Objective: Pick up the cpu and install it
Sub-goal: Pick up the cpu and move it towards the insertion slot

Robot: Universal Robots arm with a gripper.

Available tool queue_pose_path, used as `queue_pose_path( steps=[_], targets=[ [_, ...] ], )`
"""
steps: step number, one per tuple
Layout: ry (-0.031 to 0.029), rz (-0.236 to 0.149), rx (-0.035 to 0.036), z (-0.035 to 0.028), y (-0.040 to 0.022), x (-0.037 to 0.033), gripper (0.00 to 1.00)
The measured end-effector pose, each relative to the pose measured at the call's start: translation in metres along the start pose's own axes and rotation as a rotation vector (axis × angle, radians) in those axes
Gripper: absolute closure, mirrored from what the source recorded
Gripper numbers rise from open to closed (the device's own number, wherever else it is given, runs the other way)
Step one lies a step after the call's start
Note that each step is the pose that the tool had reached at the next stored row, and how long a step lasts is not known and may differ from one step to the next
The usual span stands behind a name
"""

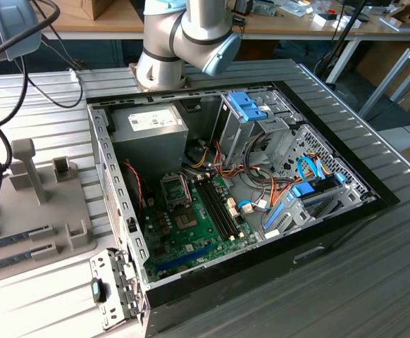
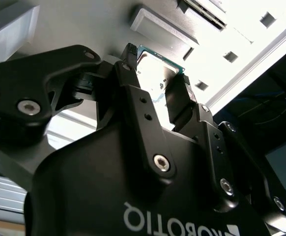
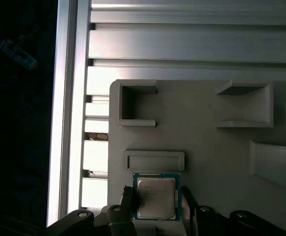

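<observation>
Closest in, black gripper (image 2: 155, 73) body and linkage, looming in the second wrist view. Clamped on the cpu (image 2: 157, 69), fingertips (image 2: 180, 101) pressed against two opposite edges, silver-grey top facing up, thin green rim showing. Same hold in the first wrist view: cpu (image 3: 155, 197) lying flat between the two dark pads, at or just above the grey fixture tray (image 3: 207, 147); cannot tell which. Just beyond the chip, a low raised rectangular frame (image 3: 155, 161) on the tray. Farther along, an open-sided bracket (image 3: 135, 103). Past the tray's edge, ribbed aluminium table (image 3: 182, 49). Well apart from all that, in the exterior view: open computer case (image 1: 296, 253) lying on the table, green motherboard (image 1: 191, 243) inside, metal-framed socket (image 1: 175, 189) near its middle. Behind the case, thick grey arm (image 1: 191, 32) with a blue cap. Grey fixture tray (image 1: 71, 239) again, toward the exterior view's left.
</observation>
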State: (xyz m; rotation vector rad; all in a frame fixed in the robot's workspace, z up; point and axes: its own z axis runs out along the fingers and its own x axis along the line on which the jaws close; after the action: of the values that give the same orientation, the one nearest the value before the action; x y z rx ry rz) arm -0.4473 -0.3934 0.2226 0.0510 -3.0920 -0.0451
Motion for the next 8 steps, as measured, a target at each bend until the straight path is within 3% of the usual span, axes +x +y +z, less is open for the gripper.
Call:
queue_pose_path(
  steps=[8],
  targets=[
    [0.0000, 0.000, 0.0000, -0.0036, 0.0001, 0.0002, 0.53]
  ],
)
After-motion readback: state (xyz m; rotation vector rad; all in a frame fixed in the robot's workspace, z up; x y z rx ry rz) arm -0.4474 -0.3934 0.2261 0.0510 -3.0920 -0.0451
